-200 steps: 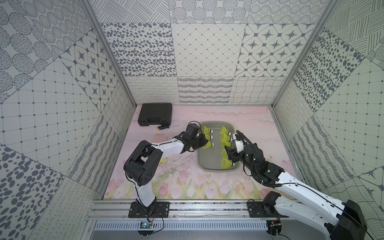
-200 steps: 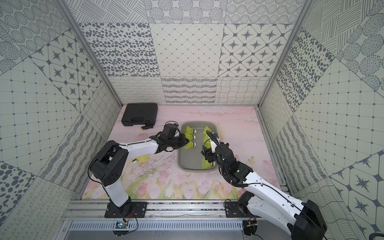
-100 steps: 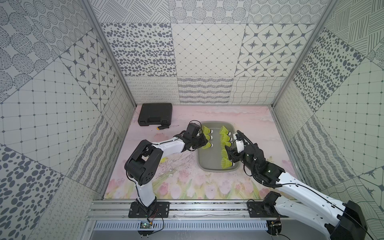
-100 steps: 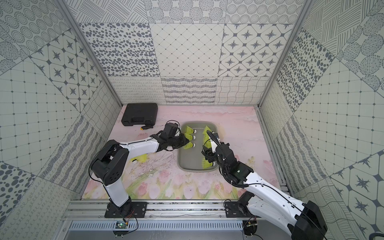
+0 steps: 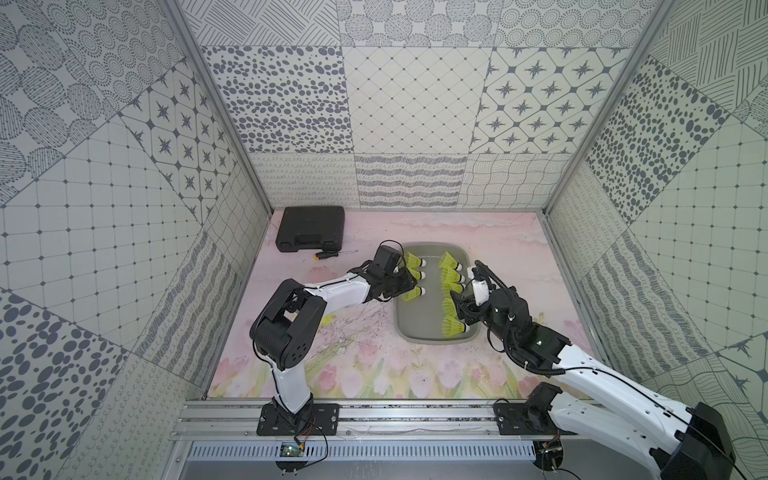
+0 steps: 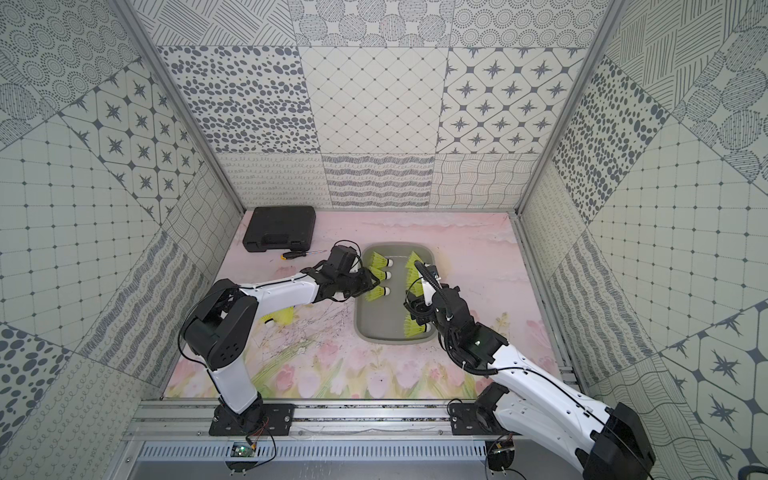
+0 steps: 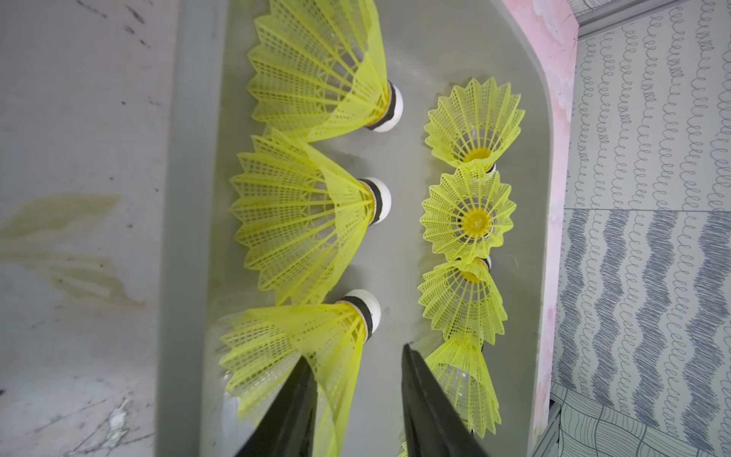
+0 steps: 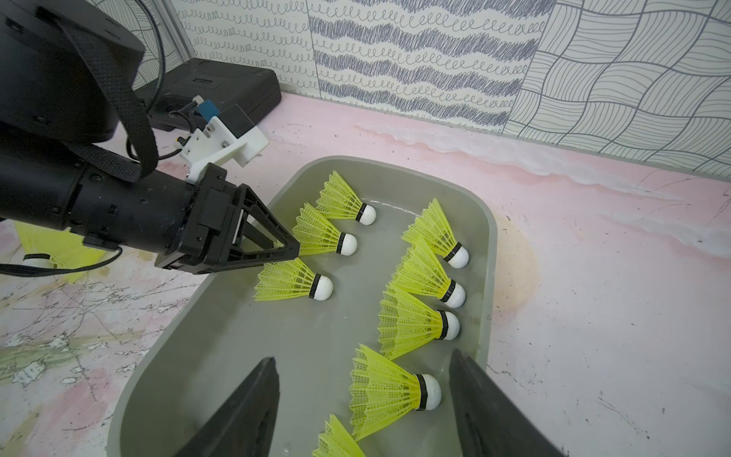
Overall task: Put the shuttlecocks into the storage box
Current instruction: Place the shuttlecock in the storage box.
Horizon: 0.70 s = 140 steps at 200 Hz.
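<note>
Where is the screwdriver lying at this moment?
In both top views the screwdriver lies on the mat at the near edge of the black case, left of the storage box.

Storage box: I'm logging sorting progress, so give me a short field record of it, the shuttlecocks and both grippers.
storage box: grey, on the pink mat
shuttlecocks inside: eight, in two rows
shuttlecock outside: one seen, on the mat, apart from the box
left gripper: open, fingers over a skirt in the box
right gripper: open, fingers either side of a boxed shuttlecock, not touching
clutter: black case, screwdriver
</note>
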Available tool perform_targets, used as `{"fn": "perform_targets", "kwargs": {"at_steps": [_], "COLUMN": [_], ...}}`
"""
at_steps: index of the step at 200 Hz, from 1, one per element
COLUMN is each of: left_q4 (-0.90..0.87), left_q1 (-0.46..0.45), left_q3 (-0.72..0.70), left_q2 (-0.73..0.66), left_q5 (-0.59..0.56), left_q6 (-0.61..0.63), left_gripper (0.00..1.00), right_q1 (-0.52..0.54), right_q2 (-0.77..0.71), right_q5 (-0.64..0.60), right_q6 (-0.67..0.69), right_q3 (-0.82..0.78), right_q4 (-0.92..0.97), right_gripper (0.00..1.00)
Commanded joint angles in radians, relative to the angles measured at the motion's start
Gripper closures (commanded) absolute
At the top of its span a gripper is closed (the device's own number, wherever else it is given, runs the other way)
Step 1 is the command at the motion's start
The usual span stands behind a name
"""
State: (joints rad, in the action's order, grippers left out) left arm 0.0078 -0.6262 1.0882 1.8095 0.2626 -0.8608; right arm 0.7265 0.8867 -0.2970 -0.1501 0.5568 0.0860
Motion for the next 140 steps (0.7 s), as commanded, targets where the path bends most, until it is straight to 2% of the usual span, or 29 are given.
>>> {"fn": "perform_targets", "kwargs": {"at_steps": [1,34,96,140], "left_q4": [-0.056,-0.085,-0.114,-0.132], "left_q1": [-0.007,-0.007,-0.007,-0.008], "left_q3": [0.027,0.042,0.031,0.038], "left_q2": [0.012,0.013,-0.039,-0.055], "left_q5": [-0.013,-0.014,-0.053,-0.054], "left_q6": [0.050,0.073,0.116,0.138], "left_gripper": [0.59,0.57,0.45,0.45], "right_q1": [-0.005,-0.005,-0.007,-0.008], "right_q2": [-0.016,-0.017,-0.014,-0.015], "right_q5": [0.003,0.004,0.002,0.004], "right_q6": [-0.010,-0.010,-0.010,-0.011], "right_q3": [-0.011,-0.011,-0.011,-0.010], "right_q4": [-0.026,-0.026,-0.027,-0.026], "right_gripper": [0.29,0.29,0.29,0.29]}}
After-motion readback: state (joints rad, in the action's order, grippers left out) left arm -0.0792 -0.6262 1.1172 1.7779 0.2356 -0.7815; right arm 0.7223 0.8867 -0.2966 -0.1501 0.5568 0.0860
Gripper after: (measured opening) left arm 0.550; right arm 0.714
